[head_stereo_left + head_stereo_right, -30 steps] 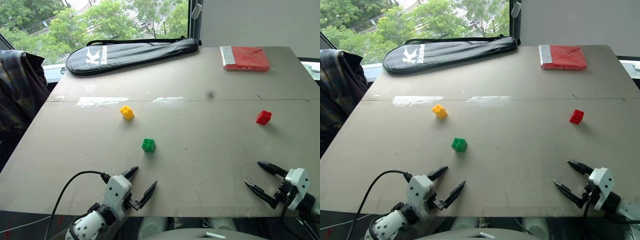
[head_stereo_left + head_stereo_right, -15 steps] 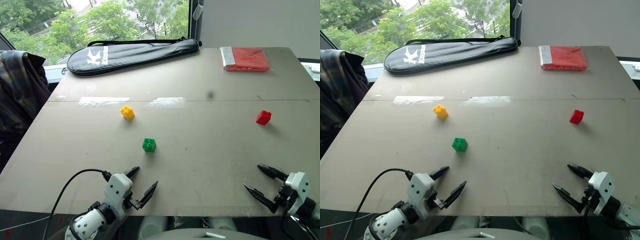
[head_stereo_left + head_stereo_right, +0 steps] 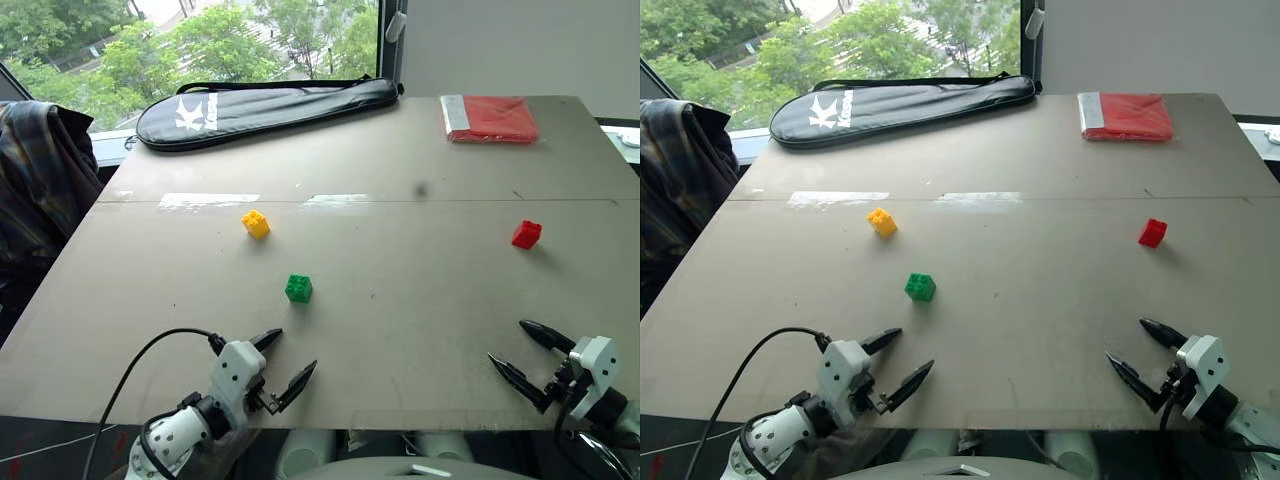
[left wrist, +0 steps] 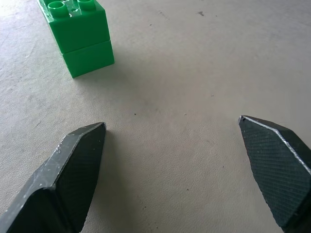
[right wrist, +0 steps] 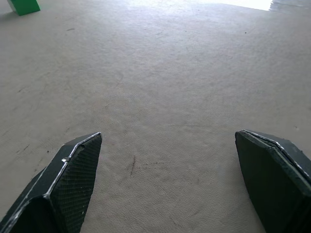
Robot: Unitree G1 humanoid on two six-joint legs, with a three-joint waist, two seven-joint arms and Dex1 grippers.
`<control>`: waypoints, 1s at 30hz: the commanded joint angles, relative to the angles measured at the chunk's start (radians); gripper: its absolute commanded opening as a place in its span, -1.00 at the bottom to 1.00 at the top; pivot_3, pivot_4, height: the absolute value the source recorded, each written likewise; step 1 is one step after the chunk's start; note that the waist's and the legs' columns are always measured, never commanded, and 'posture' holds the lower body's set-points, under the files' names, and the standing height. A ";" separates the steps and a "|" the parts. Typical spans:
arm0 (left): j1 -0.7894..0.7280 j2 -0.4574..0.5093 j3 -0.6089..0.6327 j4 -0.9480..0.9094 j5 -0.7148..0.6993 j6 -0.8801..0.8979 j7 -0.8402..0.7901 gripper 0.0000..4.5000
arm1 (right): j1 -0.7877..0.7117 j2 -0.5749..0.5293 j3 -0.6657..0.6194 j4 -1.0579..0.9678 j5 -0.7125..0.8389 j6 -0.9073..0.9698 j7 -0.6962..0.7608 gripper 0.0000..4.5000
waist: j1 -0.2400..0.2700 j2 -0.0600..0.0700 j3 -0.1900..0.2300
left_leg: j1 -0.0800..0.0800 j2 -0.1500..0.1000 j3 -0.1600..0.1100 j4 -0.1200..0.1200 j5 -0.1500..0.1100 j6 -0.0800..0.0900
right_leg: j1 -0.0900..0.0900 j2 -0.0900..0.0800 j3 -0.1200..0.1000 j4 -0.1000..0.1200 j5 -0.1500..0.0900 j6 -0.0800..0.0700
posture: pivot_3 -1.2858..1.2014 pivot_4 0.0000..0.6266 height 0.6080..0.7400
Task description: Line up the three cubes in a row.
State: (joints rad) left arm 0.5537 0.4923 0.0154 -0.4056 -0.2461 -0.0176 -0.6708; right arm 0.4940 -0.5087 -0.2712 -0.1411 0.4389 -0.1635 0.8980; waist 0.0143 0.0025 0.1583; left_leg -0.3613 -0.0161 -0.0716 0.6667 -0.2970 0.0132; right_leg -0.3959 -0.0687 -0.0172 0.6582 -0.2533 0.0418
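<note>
The grey table [image 3: 400, 300] takes up most of the head view. The three cubes lie apart on it and form no row. The yellow cube [image 3: 255, 223] sits left of centre in the frame. The green cube [image 3: 298, 288] lies below it and a little to its right, near the middle of the frame. The red cube [image 3: 526, 234] stands alone toward the right edge, at about the same height in the frame as the yellow one and well apart from the other two.

The left end effector [image 3: 282, 360] hangs over the table's near edge in the lower left of the frame, its two black fingers spread wide and holding nothing. The green cube is the nearest cube to it, just above it in the frame and slightly to the right, with bare table between them. In the left wrist view the green cube [image 4: 80, 35] lies ahead of the open fingertips, closer to one finger's side than to the middle of the gap.

The right end effector [image 3: 520, 352] sits in the lower right of the frame, also over the near edge, fingers apart and empty. The red cube is above it in the frame, well apart.

A black racket bag [image 3: 265, 104] lies along the table's far edge at upper left, and a flat red packet [image 3: 490, 116] at upper right.
</note>
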 commanded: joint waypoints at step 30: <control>-0.781 0.307 -0.010 -0.233 -0.393 0.606 -0.207 0.99 | -0.788 0.146 -0.035 0.232 -0.160 0.564 -0.754 1.00 | -0.016 -0.005 0.008 | -0.013 0.002 0.010 0.007 0.001 0.000 | -0.018 0.008 0.006 0.005 0.011 -0.003 | 0.03 -0.52 0.39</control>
State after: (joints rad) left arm -0.2091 0.7996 -0.0019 -0.6195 -0.6241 0.5884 -0.8721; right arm -0.2760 -0.3643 -0.2783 0.0997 0.2865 0.4159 0.1739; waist -0.0013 -0.0024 0.1660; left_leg -0.3743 -0.0146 -0.0612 0.6741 -0.2962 0.0128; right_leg -0.4141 -0.0603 -0.0117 0.6630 -0.2424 0.0390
